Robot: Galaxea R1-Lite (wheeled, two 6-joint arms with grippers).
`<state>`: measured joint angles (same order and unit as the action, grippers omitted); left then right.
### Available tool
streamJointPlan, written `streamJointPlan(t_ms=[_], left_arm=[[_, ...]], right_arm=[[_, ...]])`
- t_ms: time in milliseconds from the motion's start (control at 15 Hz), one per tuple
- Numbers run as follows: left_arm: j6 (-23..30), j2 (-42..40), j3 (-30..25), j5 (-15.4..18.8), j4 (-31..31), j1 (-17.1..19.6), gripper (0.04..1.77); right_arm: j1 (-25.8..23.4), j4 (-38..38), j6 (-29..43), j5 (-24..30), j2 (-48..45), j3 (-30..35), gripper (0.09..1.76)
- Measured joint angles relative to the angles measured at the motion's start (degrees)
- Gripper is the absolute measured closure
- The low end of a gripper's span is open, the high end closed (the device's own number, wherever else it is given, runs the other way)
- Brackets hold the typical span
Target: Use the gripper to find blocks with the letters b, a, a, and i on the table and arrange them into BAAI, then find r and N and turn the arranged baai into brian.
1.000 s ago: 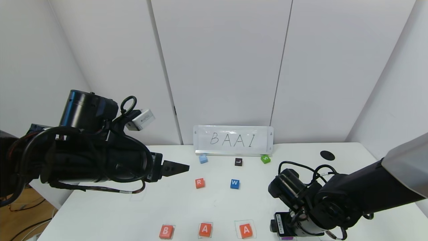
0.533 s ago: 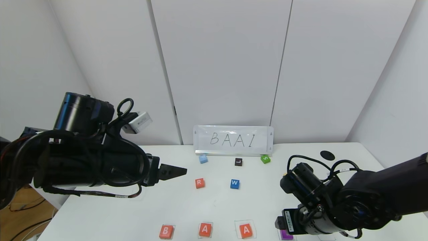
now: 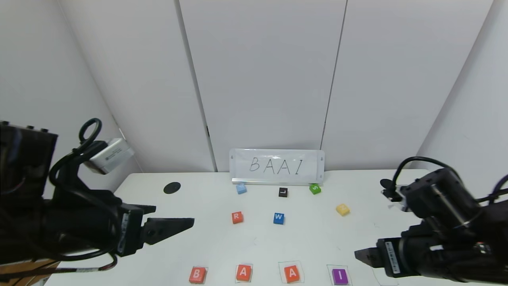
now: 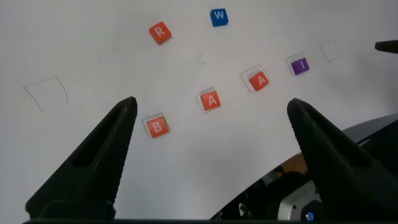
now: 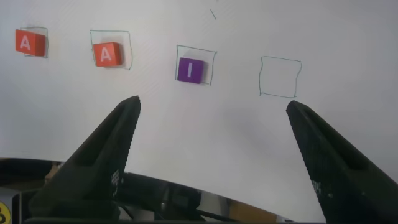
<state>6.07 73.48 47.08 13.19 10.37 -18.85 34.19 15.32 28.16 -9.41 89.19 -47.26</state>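
Note:
Along the near edge of the white table (image 3: 206, 242) the blocks lie in a row, each in a green square: orange-red B (image 3: 197, 274), A (image 3: 243, 272), A (image 3: 292, 273), purple I (image 3: 339, 276). The r (image 3: 237, 217) sits mid-table. I can read no N; a yellow block (image 3: 342, 209) has an unreadable letter. My left gripper (image 3: 174, 215) hovers open at the left, above and short of B (image 4: 156, 127). At the near right my right gripper (image 3: 363, 256) is open and empty, drawn back from I (image 5: 189, 70).
A BAAI sign (image 3: 276, 166) stands at the back. In front of it lie light blue (image 3: 241, 189), black L (image 3: 282, 192) and green S (image 3: 314, 189) blocks, with blue W (image 3: 278, 218) beside R. An empty green square (image 5: 280, 77) follows I. Black spots (image 3: 172, 187) mark both back corners.
My right gripper rose away from the purple I in its square. The left arm drew back to the left, uncovering a black spot.

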Motion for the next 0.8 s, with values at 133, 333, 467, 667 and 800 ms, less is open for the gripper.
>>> streamJointPlan(t_ms=[133,333,467,667,800], left_arm=[[-0.4,-5.7,-1.3,0.0,3.3,0.0,0.09],[-1.0,-10.9,-2.4,0.0,6.0,0.0,0.09],[-4.6,-20.7,-3.6,-0.6,12.4,0.1,0.09],[-6.9,-28.5,-4.0,-1.2,17.8,4.2,0.09],[-7.8,-33.6,-4.7,-1.2,20.8,7.7,0.09]], right_arm=[[-0.2,4.3,-1.2,0.0,-8.1,1.0,0.15],[-1.0,7.8,-2.6,-0.2,-14.5,1.7,0.15],[-9.6,11.9,-9.2,-0.1,-26.5,2.1,0.15],[-19.4,15.1,-12.5,0.2,-36.0,2.4,0.15],[-25.1,15.8,-13.9,0.3,-41.9,2.9,0.15]])
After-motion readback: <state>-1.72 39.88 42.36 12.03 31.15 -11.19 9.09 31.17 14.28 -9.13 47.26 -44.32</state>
